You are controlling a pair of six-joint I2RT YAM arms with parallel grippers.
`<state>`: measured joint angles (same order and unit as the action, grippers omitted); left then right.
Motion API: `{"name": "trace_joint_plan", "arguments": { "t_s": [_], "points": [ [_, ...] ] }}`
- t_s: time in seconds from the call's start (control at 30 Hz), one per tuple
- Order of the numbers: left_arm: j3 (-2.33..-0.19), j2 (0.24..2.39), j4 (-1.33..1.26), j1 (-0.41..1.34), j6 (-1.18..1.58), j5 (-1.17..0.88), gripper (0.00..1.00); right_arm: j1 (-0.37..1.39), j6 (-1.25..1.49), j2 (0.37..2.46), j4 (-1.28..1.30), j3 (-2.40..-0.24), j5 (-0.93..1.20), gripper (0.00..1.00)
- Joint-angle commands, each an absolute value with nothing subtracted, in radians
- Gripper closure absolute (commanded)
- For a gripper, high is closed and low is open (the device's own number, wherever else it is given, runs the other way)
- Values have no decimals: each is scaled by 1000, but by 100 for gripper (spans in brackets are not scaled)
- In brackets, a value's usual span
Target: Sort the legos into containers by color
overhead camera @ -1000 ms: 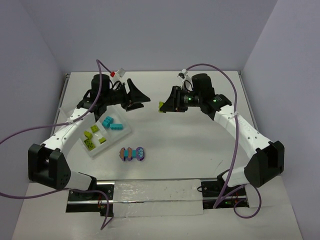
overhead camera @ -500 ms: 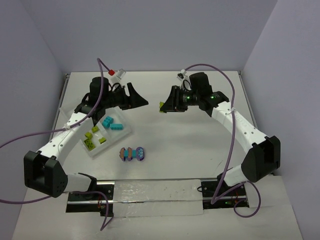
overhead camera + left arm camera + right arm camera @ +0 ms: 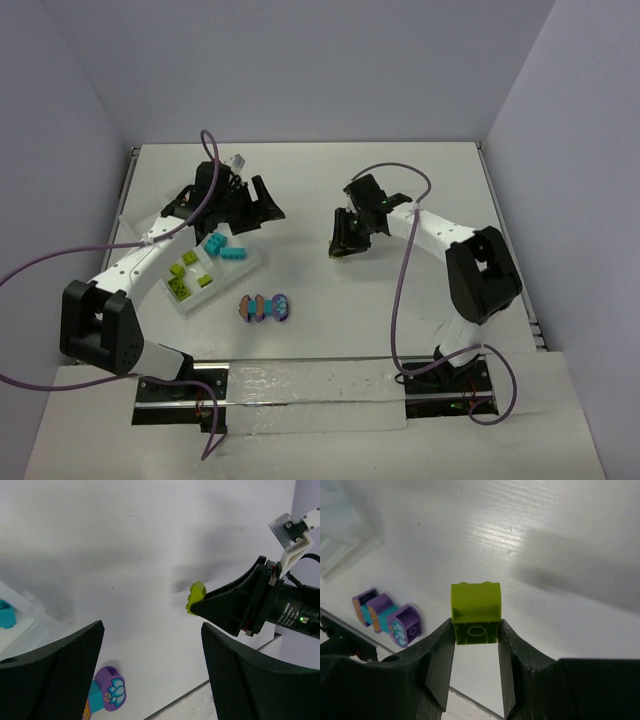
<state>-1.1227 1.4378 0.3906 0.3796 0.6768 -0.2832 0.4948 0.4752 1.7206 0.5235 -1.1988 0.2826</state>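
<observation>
My right gripper (image 3: 340, 247) is shut on a lime green lego (image 3: 475, 613), held between both fingers above the table. The same lego shows in the left wrist view (image 3: 196, 595) at the right gripper's tip. A snapped-together cluster (image 3: 264, 307) of purple, turquoise and orange-brown legos lies on the table in front of the tray; it also shows in the right wrist view (image 3: 387, 616). The white tray (image 3: 243, 267) at the left holds turquoise legos (image 3: 224, 246) and lime green legos (image 3: 186, 272). My left gripper (image 3: 263, 205) is open and empty, hovering by the tray's far right corner.
The table's right edge runs along the wall at the right. A metal rail (image 3: 310, 380) lies along the near edge between the arm bases. Purple cables (image 3: 40, 262) loop off both arms.
My right gripper has swung down and toward the table's middle with the lime green lego. My left gripper has pulled back slightly toward the tray.
</observation>
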Motion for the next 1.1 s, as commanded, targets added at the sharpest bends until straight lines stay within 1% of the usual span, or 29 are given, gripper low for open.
{"name": "trace_joint_plan", "arguments": {
  "t_s": [0.0, 0.03, 0.1, 0.13, 0.17, 0.2, 0.23, 0.3, 0.33, 0.47, 0.6, 0.8, 0.97, 1.03, 1.07],
  "points": [
    [-1179, 1438, 459, 382, 689, -205, 13, 544, 499, 1765, 411, -1197, 185, 90],
    [-1177, 1437, 460, 382, 690, -204, 13, 548, 501, 1777, 405, -1195, 184, 87],
    [-1184, 1450, 473, 382, 674, -245, 12, 561, 509, 1804, 362, -1183, 197, 67],
    [-1197, 1471, 500, 384, 662, -248, 11, 567, 514, 1807, 358, -1181, 197, 64],
    [-1244, 1508, 545, 390, 652, -257, 11, 576, 518, 1817, 345, -1180, 194, 50],
    [-1250, 1512, 569, 391, 647, -258, 11, 582, 518, 1818, 344, -1184, 193, 48],
    [-1273, 1525, 594, 399, 642, -237, 2, 587, 517, 1827, 351, -1198, 195, 38],
    [-1277, 1523, 605, 403, 644, -211, 1, 588, 515, 1816, 366, -1219, 191, 21],
    [-1274, 1520, 607, 403, 645, -202, 1, 587, 512, 1807, 371, -1226, 187, 16],
    [-1269, 1520, 632, 422, 655, -147, 1, 544, 495, 1713, 384, -1217, 147, 15],
    [-1313, 1567, 672, 512, 652, -60, 1, 434, 526, 1562, 368, -1108, 130, 15],
    [-1402, 1705, 637, 666, 693, -24, 1, 298, 530, 1331, 378, -980, 66, 15],
    [-1526, 1859, 656, 732, 676, 38, 1, 265, 536, 1234, 389, -930, 40, 14],
    [-1565, 1922, 664, 744, 654, 70, 2, 261, 538, 1220, 388, -922, 41, 14],
    [-1593, 1957, 672, 747, 639, 82, 5, 259, 534, 1220, 388, -921, 44, 14]
  ]
}}
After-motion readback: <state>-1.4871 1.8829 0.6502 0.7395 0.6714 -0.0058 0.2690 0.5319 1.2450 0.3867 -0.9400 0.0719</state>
